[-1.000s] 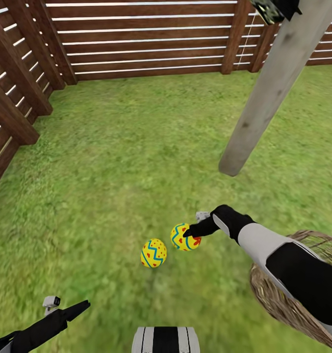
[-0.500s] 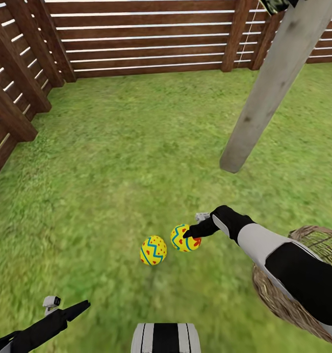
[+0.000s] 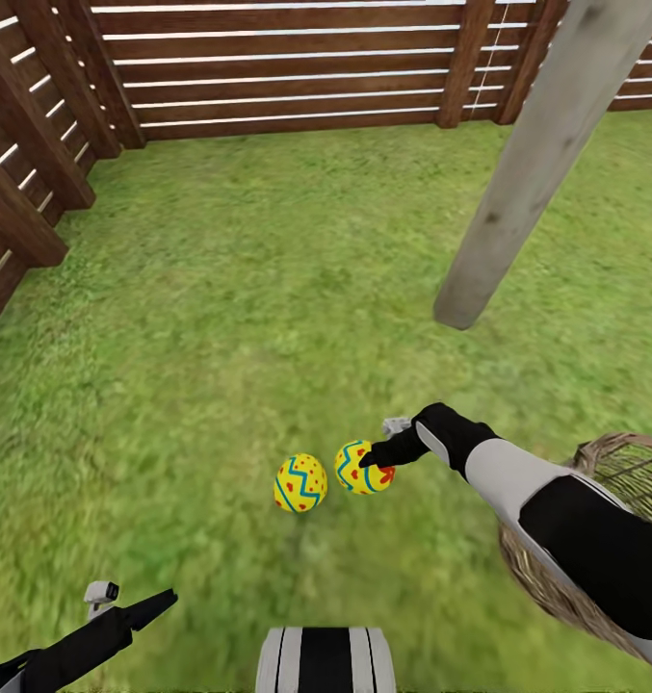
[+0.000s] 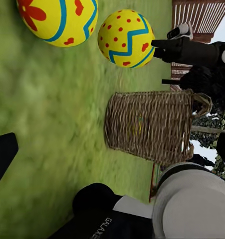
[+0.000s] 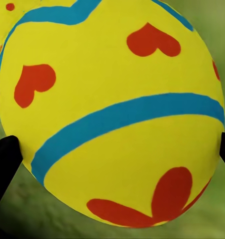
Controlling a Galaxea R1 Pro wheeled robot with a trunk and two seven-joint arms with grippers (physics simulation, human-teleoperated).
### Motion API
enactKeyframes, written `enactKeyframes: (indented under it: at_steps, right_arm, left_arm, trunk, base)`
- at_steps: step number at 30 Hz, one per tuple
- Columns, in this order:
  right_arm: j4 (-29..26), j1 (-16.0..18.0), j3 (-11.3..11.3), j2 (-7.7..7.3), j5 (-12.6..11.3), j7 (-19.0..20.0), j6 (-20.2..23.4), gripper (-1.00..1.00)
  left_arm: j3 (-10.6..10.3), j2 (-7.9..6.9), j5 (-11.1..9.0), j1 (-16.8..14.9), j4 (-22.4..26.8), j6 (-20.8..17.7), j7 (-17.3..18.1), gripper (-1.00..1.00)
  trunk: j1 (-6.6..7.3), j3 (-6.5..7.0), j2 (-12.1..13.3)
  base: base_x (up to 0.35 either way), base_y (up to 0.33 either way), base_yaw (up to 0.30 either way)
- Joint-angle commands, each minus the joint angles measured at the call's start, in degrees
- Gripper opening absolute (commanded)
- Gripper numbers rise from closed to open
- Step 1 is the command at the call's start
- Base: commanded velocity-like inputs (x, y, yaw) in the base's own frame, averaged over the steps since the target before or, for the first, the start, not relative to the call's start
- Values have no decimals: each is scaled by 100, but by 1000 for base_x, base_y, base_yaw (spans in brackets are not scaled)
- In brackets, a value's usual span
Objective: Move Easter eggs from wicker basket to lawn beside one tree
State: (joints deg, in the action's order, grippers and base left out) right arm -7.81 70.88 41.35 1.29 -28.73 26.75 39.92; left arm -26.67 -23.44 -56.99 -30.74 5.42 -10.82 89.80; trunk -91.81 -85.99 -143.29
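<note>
Two yellow Easter eggs with blue bands and red marks show low on the lawn (image 3: 220, 289). One egg (image 3: 300, 483) lies free on the grass. My right gripper (image 3: 369, 460) is shut on the other egg (image 3: 354, 472), whose sides meet the black fingertips (image 5: 2, 164) in the right wrist view. The wicker basket (image 3: 557, 587) stands at the right, partly behind my right forearm. Through its weave (image 4: 147, 127) a faint yellow-blue patch shows. The tree (image 3: 518, 192) rises beyond the eggs with its pale trunk. My left gripper (image 3: 157, 604) hangs open at the near left.
A brown slatted fence (image 3: 287, 77) closes the lawn at the back and along the left side. Open grass stretches between the fence, the trunk and the eggs. My own base (image 3: 326, 664) sits at the near edge.
The view has shifted, so the grass, trunk and free egg slid slightly away. The held egg and right gripper keep their place in the picture. The left arm is unchanged.
</note>
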Motion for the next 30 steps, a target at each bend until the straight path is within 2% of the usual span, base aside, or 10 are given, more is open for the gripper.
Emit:
enactKeyframes:
  at_steps: [1, 15, 22, 30]
  right_arm:
    - [-1, 5, 36, 4, -26, 1, 16, -100]
    - [-1, 5, 31, 5, -28, -20, 11, -100]
    - [0, 5, 31, 7, -28, -20, 10, -100]
    - [-1, 5, 31, 11, -28, -20, 10, -100]
  left_arm:
    - [-43, -3, -40, -2, 3, -60, 20, 100]
    - [-44, -3, -40, -2, 3, -60, 20, 100]
    - [-40, -10, -48, -2, 3, -60, 20, 100]
    - [-48, -12, -49, -2, 3, -61, 20, 100]
  trunk:
    - [-1, -26, -3]
    - [-37, -336, -22]
    - [-37, -336, -22]
    - [-37, -336, -22]
  base:
    - [0, 0, 0]
    - [0, 0, 0]
    - [11, 0, 0]
    - [123, 0, 0]
